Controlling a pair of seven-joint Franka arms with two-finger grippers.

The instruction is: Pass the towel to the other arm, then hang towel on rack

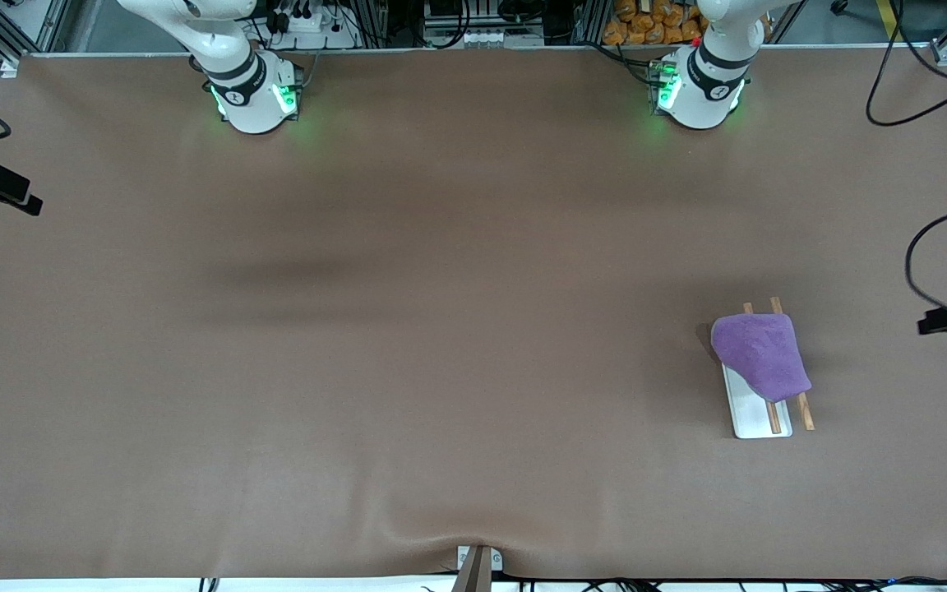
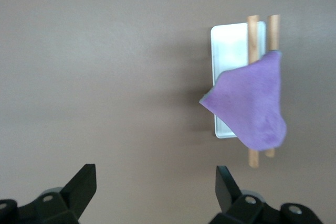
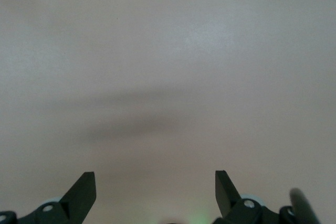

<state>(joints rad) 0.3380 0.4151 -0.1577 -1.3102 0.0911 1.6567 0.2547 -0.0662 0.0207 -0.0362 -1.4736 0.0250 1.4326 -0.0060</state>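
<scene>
Rack (image 1: 757, 419) sits on the brown tabletop (image 1: 408, 345) toward the left arm's end, white base nearest the front camera, two wooden rods running away from it. Towel (image 1: 761, 355) lies draped over both rods, purple side up, covering their middle. Left pincer (image 2: 156, 190) hangs over bare tabletop near the rack, jaws wide, holding nothing. Right pincer (image 3: 155, 190) waits over bare tabletop, jaws wide, nothing held.

One towel (image 1: 761, 355), one rack (image 1: 757, 421), two rods (image 1: 803, 408).
</scene>
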